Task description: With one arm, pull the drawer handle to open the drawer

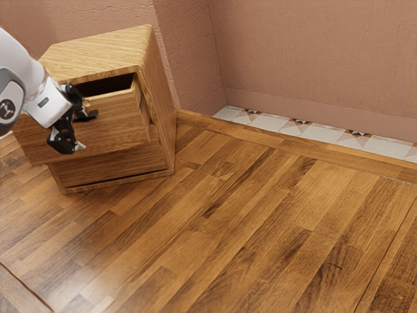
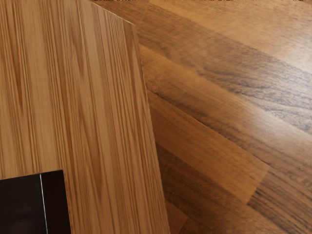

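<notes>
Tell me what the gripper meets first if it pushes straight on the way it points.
Probably the drawer front of the partly open top drawer: the gripper points at it from very close. Whether they are touching, I cannot tell.

Floor of glossy brown wooden planks [image 1: 260,228] runs diagonally, with mixed light and dark boards and strong grain; the same planks are seen close up from the wrist view [image 2: 234,97]. Raised wooden border strip [image 1: 293,145] edges the floor. Beyond it lies a band of pale tiles with dark diamond motifs [image 1: 313,132]. Pinkish-brown rough plaster wall [image 1: 313,52] sits behind, with a matching baseboard [image 1: 326,112]. Projecting wall pier [image 1: 186,52] forms a corner. Small light-brown wooden cabinet [image 1: 156,98] stands on the floor just beside the pier. Light is soft and even.
</notes>
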`<act>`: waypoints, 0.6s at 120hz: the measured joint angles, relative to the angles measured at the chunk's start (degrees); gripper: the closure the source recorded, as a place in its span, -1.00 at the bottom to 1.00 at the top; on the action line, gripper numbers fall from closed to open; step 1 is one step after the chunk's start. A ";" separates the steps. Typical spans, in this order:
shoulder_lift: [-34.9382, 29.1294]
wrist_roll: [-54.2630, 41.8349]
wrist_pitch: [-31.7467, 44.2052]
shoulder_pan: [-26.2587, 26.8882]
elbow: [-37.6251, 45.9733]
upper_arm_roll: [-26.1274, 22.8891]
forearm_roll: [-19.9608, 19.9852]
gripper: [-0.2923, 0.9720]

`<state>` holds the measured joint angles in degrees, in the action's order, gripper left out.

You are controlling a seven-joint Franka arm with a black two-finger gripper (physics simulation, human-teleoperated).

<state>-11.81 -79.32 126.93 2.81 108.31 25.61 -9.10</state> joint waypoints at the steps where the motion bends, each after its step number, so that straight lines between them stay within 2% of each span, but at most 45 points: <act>1: -0.10 -0.01 0.00 0.02 0.10 0.00 -0.02 -0.24; 10: -1.13 -0.10 0.05 0.22 1.14 0.00 -0.05 -0.23; 18: -1.73 -0.15 0.09 0.30 1.92 -0.04 -0.08 -0.40; 27: -3.08 -0.17 0.18 0.58 3.01 -0.06 -0.27 -0.29; 39: -4.30 -0.11 0.28 1.03 4.04 -0.06 -0.88 -0.32; 56: -7.28 0.10 0.24 2.02 6.24 -0.06 -2.00 -0.21; 72: -8.72 0.41 0.23 2.55 7.47 -0.03 -3.07 -0.20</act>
<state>-20.53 -78.92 127.16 5.36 115.78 25.58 -12.17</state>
